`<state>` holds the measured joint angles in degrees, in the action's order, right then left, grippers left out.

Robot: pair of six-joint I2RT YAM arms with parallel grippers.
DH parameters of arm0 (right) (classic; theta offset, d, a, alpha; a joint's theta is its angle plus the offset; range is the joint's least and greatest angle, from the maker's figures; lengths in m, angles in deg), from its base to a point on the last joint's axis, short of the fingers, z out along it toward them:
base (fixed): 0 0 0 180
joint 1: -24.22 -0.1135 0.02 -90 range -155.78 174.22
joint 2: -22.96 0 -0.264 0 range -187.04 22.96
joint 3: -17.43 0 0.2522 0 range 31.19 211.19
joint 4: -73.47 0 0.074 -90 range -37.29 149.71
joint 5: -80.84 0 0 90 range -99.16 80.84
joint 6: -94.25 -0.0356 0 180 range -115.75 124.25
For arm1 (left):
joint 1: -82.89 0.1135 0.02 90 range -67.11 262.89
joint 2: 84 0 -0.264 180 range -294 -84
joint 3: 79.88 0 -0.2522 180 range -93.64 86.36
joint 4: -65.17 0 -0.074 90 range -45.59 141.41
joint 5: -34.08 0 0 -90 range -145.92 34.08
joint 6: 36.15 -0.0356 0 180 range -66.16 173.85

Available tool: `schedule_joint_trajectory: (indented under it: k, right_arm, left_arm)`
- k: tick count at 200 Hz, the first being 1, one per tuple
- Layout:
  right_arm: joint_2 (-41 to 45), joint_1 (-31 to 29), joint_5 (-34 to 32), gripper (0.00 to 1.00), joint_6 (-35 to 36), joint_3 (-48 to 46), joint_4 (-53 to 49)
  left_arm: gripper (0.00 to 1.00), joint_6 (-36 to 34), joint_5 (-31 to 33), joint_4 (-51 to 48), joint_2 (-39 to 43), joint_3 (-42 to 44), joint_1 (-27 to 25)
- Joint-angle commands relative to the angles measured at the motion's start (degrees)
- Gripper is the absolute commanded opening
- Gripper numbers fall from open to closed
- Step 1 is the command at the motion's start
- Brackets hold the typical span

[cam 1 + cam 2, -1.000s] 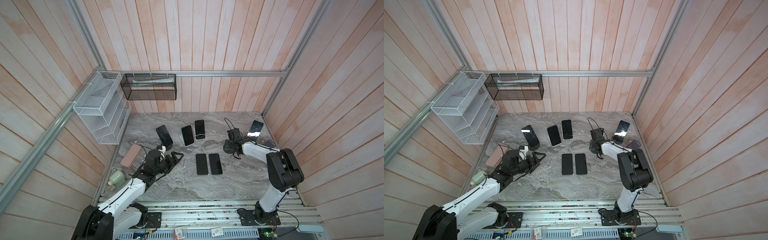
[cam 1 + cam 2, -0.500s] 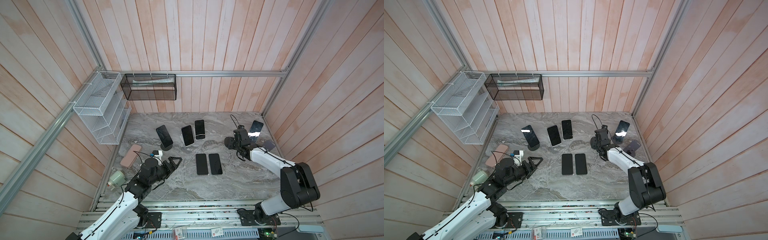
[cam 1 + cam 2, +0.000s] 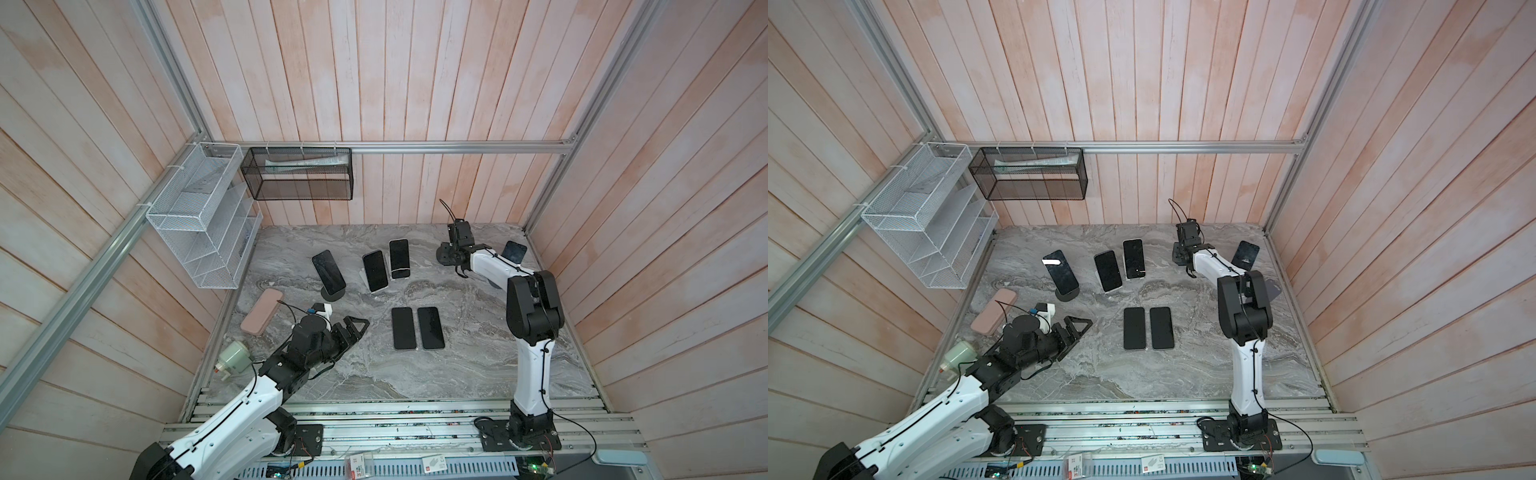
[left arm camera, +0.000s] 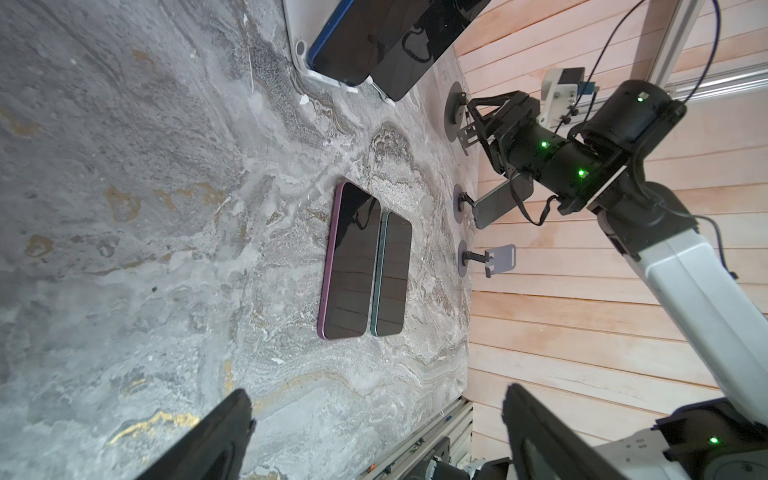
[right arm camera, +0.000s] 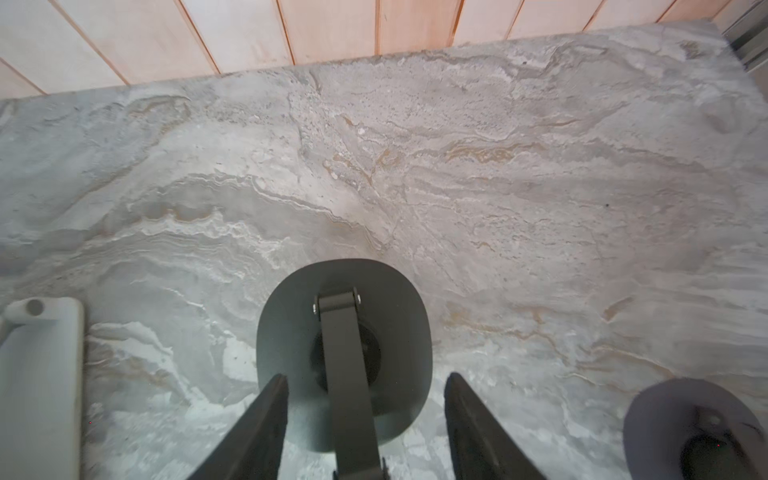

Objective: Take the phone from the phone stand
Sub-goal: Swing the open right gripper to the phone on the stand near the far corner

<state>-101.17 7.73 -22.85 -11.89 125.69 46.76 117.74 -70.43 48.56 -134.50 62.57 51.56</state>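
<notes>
Well, the marble surface carries everything, while the wire rack and the mesh basket hang on the walls, apart from the work and, I judge, of no use here. Two flat phones lie side by side, screens up, near the middle. I take it they were laid there as the ones already lifted off, clear of both my arms. Four more lean on stands toward the back. The left phone sits on a black stand, a middle pair tilts close together on white stands, and the right phone is propped in the back right corner. My right claw sits low at the back, jaws apart on either side of the neck of a dark stand. There is a gap at each side, so it grips nothing. I see no phone on that stand; the right phone stands near it and is likely my next aim. My left claw hovers spread wide and empty over bare surface at the front left, facing the flat phones, with the left phone near enough to be its likely target.
</notes>
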Motion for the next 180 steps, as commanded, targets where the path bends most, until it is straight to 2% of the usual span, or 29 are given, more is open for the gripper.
schedule_joint_trajectory:
  k: [1,21,36,51,72,102,122,139,154,180]
  right_arm:
    - [-2.90,-0.36,-1.31,0.60,1.45,3.13,-3.16]
    - [-5.03,-0.51,-1.20,0.64,1.55,5.38,-5.06]
    - [-5.02,-0.56,-1.01,0.71,1.80,4.94,-5.08]
    - [-3.86,-0.56,-1.16,0.78,1.78,4.09,-5.47]
    - [0.46,-0.65,-1.16,0.83,1.39,0.92,-5.27]
    - [11.97,-0.66,-2.01,0.86,0.40,-6.23,-4.11]
    - [21.48,-0.71,-2.35,0.86,-1.32,-12.33,-3.73]
    - [30.73,-0.84,0.00,0.86,-3.07,-20.79,-0.46]
    - [39.33,-0.80,2.37,0.86,-5.71,-30.27,5.80]
    - [51.13,-0.65,0.93,0.86,-7.32,-38.92,8.41]
  left_arm:
    - [0.96,-3.17,-1.04,5.19,-3.16,-1.93,-0.31]
    - [0.96,-5.24,-2.14,5.66,-4.69,-3.37,-0.30]
    - [0.96,-6.37,-2.22,4.75,-4.70,-4.26,-0.29]
    - [0.96,-6.77,-1.26,4.01,-4.51,-4.73,-0.29]
    - [0.97,-6.95,-0.82,4.34,-4.97,-5.47,-0.31]
    - [0.97,-8.05,-2.18,2.68,-7.47,-8.44,-0.30]
    - [0.97,-10.66,-1.09,-4.66,-7.02,-12.30,-0.26]
    - [0.97,-10.43,2.13,-10.70,-4.42,-13.19,-0.31]
    - [0.97,-8.13,4.04,-10.46,-0.40,-8.96,-0.31]
    - [0.97,1.03,4.59,0.15,5.91,3.60,-0.28]
